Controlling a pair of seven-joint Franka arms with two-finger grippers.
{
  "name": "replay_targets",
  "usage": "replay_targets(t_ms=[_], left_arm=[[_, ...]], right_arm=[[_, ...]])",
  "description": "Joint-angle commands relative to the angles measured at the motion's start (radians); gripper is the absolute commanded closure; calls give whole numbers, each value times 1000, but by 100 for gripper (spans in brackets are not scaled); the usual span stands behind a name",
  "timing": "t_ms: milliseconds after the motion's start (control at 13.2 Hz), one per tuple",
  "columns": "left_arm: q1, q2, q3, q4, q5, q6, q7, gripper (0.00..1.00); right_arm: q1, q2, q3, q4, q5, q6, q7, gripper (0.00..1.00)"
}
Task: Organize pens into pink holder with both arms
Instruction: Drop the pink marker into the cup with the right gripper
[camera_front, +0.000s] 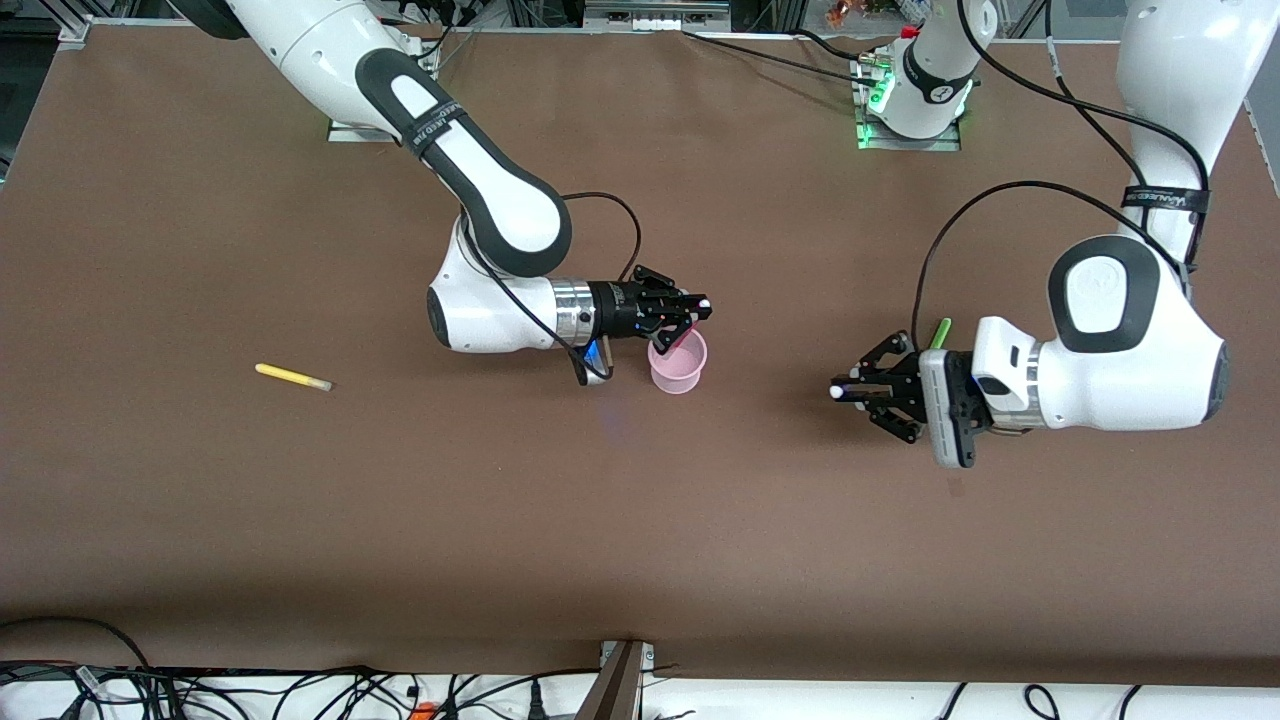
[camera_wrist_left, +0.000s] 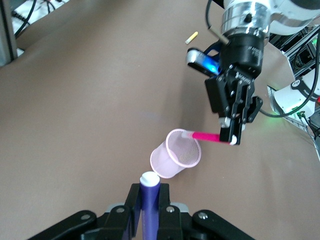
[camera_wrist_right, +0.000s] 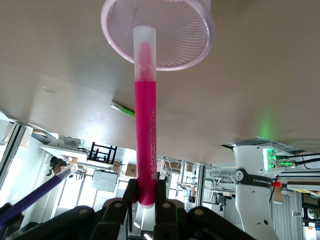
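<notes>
The pink holder (camera_front: 678, 364) stands upright mid-table. My right gripper (camera_front: 692, 316) is just above it, shut on the magenta pen (camera_wrist_right: 144, 125), whose pale tip is at the holder's mouth (camera_wrist_right: 158, 35). My left gripper (camera_front: 852, 392) hovers over the table toward the left arm's end and is shut on the dark purple pen (camera_wrist_left: 149, 200), which points at the holder (camera_wrist_left: 176, 153). The light green pen (camera_front: 940, 332) lies on the table, partly hidden by the left arm. The yellow pen (camera_front: 292, 377) lies toward the right arm's end.
The brown table (camera_front: 640, 540) stretches wide around the holder. Cables and a metal bracket (camera_front: 625, 680) run along the edge nearest the front camera. The arm bases (camera_front: 910, 100) stand at the top edge.
</notes>
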Motion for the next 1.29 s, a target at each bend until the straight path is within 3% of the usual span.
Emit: replay_targets(t_ms=[0,303,378,454,530,681,757,832,1059,1211], left_arm=[[-27,25,0,38,-18,24,45,100],[-39,25,-3,40,-19,56,56,100],[-50,23,-1,40,-17,67,56,100],[-59,25,-1,40,-22,78,56,100],[-63,25,-1,40,-22,98,56,100],[-79,28,-1,40,-23,104,54,100],[-83,28,-1,40,-25,107,54,100],[-99,28,-1,40,-25,119,54,100],[-160,36,0,29,-25,129,45,100],[-191,51,-1,25,-29,129,45,100]], right_arm=[[18,10,2,-1,43,14,-10,97],[10,35,1,1,40,14,-19,91],[4,38,-1,1,42,11,-36,77],[1,38,-1,1,42,6,-41,54],[-3,38,-2,2,40,6,-41,43],[-13,36,-2,10,36,6,-39,31],[-26,32,-2,13,28,2,-33,30],[-40,18,-4,17,-4,-13,-35,28],[-114,1,-4,82,-243,-142,-45,15],[-163,-20,-4,109,-379,-205,-93,15]])
